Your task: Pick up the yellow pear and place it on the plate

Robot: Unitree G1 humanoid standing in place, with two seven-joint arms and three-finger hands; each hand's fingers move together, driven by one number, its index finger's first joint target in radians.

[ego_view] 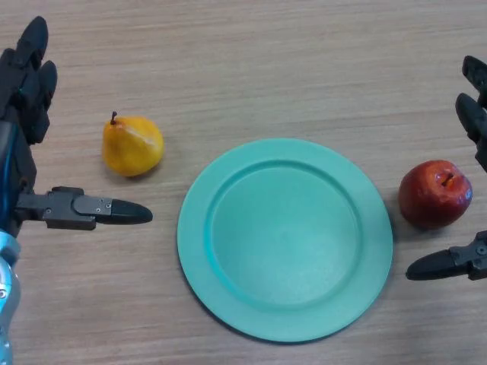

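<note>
Yellow pear (132,144) lies on the table, right of and below the spread left hand (untouched).

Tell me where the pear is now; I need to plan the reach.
In the head view the pear lies on the table's left side, just left of the green plate, beside the open left hand.

pear (132,145) left of plate (228,304), apple (434,195) right.
</note>
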